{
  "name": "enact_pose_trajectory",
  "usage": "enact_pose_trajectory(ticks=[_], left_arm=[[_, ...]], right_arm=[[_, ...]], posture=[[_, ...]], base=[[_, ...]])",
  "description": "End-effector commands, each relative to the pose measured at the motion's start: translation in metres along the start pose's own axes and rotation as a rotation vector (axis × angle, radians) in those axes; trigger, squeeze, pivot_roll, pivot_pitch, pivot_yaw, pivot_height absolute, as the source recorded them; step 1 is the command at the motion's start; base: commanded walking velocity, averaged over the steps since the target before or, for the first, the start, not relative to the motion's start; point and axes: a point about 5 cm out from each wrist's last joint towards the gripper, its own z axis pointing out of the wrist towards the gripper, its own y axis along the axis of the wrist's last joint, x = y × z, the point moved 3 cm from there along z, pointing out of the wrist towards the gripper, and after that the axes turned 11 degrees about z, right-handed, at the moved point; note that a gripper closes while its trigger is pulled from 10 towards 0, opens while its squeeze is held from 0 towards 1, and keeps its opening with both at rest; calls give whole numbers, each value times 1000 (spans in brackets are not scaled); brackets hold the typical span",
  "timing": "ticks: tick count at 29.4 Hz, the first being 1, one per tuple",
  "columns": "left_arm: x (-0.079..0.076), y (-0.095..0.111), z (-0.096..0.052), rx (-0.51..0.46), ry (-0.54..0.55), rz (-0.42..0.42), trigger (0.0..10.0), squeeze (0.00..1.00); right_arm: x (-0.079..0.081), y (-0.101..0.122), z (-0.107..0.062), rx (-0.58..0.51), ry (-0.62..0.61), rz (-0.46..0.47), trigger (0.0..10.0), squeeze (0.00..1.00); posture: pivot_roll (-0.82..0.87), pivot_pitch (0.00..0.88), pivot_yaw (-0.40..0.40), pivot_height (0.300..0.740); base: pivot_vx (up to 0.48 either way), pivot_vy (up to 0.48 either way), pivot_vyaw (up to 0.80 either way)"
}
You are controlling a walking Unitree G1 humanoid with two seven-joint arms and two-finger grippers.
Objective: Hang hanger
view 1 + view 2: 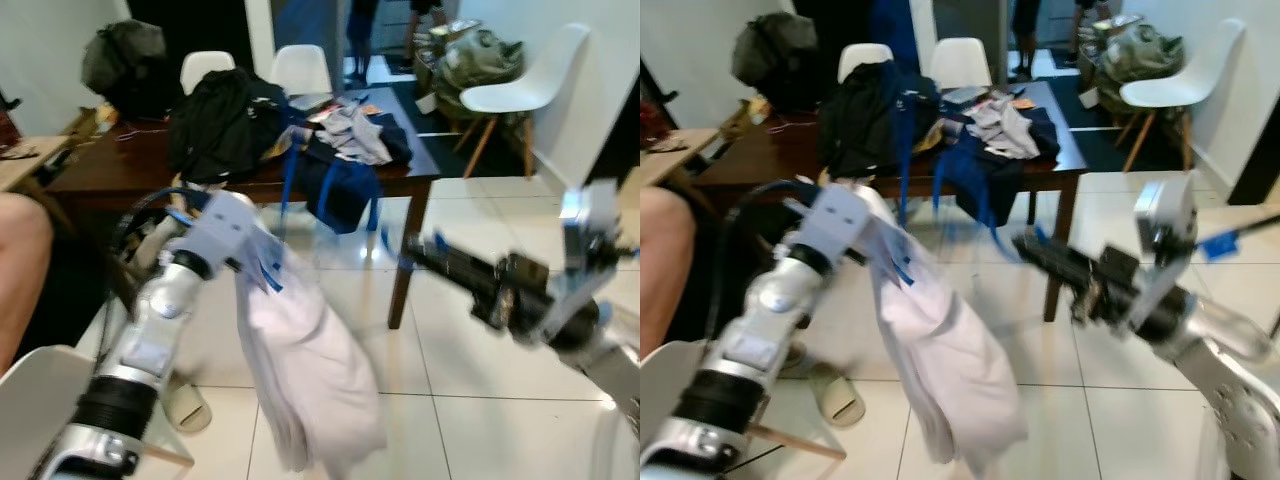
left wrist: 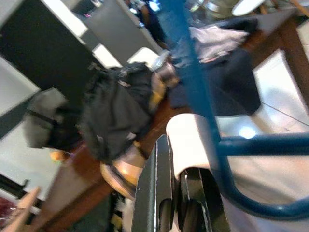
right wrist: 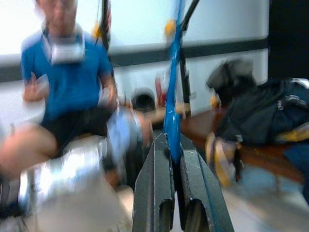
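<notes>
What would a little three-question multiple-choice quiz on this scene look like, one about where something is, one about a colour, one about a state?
1. Where does the white garment hang?
A. from the left gripper
B. on a white chair
C. flat on the floor

2. What colour is the hanger?
A. red
B. blue
C. yellow

3. What is the right gripper doing?
A. hanging open
B. pinching a blue hanger bar
C. holding a cup

Answers: 1 A, the cloth drapes down below that arm's end. 2 B, the left wrist view shows blue bars. 3 B, the right wrist view shows its fingers closed on the blue bar.
</notes>
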Motion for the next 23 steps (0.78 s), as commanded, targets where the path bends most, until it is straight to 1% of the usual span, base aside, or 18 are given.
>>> enact_pose_trajectory(ticks=[1,2,3,4,6,7,9,10,11,13,14,16,17,18,19,20,21,23], left_arm=[[-10,4,1,-19,-29,4,0,0],[-24,10,3,-32,-62,-16,0,0],[-24,10,3,-32,-62,-16,0,0],[-33,14,3,-43,-83,-29,0,0],[-33,14,3,-43,-83,-29,0,0],[-36,18,5,-53,-89,-45,0,0],[-36,18,5,-53,-89,-45,0,0],[-29,17,7,-47,-70,-52,0,0],[-16,12,8,-32,-37,-55,0,0],[13,1,8,5,45,-52,0,0],[32,-5,7,29,106,-87,0,0],[32,-5,7,29,106,-87,0,0],[44,-8,6,43,146,-113,0,0],[61,-11,5,59,207,-189,3412,0],[61,-11,5,59,207,-189,3412,0],[77,-15,5,82,267,-277,10000,0],[77,-15,5,82,267,-277,10000,0],[95,-8,12,74,295,-362,10000,0]], right_arm=[[-5,-8,8,-33,-43,76,0,0],[-4,-15,16,-51,-62,110,0,0],[-4,-15,16,-51,-62,110,0,0],[-5,-19,21,-71,-80,140,0,0],[-5,-19,21,-71,-80,140,0,0],[-16,-16,22,-113,-152,145,0,0],[-16,-16,22,-113,-152,145,0,0],[-44,-6,12,-164,-320,118,0,0],[-74,-1,-5,-155,-515,36,0,0],[-116,7,-42,-103,-811,-104,0,0],[-126,7,-56,-72,-896,-137,4353,0],[-126,7,-56,-72,-896,-137,4353,0],[-132,6,-63,-59,-939,-146,4353,0],[-136,3,-70,-29,-975,-167,10000,0],[-136,3,-70,-29,-975,-167,10000,0],[-138,-1,-74,-14,-1000,-167,10000,0],[-138,-1,-74,-14,-1000,-167,10000,0],[-142,-12,-76,14,-1040,-173,10000,0]], posture=[[-115,42,69,736],[-117,42,73,736],[-117,42,73,736],[-118,41,74,736],[-118,41,74,736],[-118,41,79,736],[-118,41,79,736],[-116,41,82,736],[-110,41,80,736],[-107,41,79,736],[-97,41,73,736],[-97,41,73,736],[-97,41,73,736],[-88,42,70,736],[-88,42,70,736],[-82,41,67,736],[-82,41,67,736],[-72,39,65,736]], base=[[0,0,0],[0,0,0],[0,0,0],[0,0,0],[0,0,0],[0,0,0],[0,0,0],[0,0,0],[0,0,0],[0,0,0],[0,0,0],[0,0,0],[0,0,0],[0,0,0],[0,0,0],[0,0,0],[0,0,0],[0,0,0]])
